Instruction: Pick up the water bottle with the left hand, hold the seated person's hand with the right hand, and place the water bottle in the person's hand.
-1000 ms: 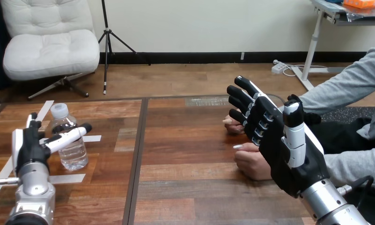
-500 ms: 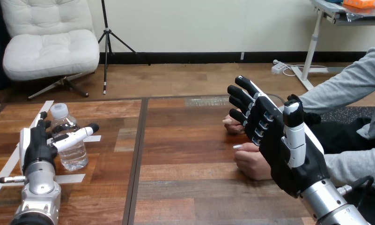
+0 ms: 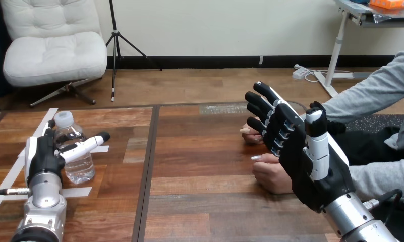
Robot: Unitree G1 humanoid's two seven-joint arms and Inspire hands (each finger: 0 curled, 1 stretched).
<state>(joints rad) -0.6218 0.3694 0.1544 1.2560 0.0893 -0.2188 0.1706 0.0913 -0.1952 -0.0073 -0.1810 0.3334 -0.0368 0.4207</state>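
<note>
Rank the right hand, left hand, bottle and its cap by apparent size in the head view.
1. Right hand: largest by far, though it is nearest the camera.
2. Left hand and bottle: the hand spans more, so it ranks above the bottle.
3. Cap: smallest.

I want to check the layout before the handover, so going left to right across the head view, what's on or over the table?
Left hand → water bottle → dark seam between the tabletop boards → the person's hands → right hand, its palm right of them though its fingers overlap them.
</note>
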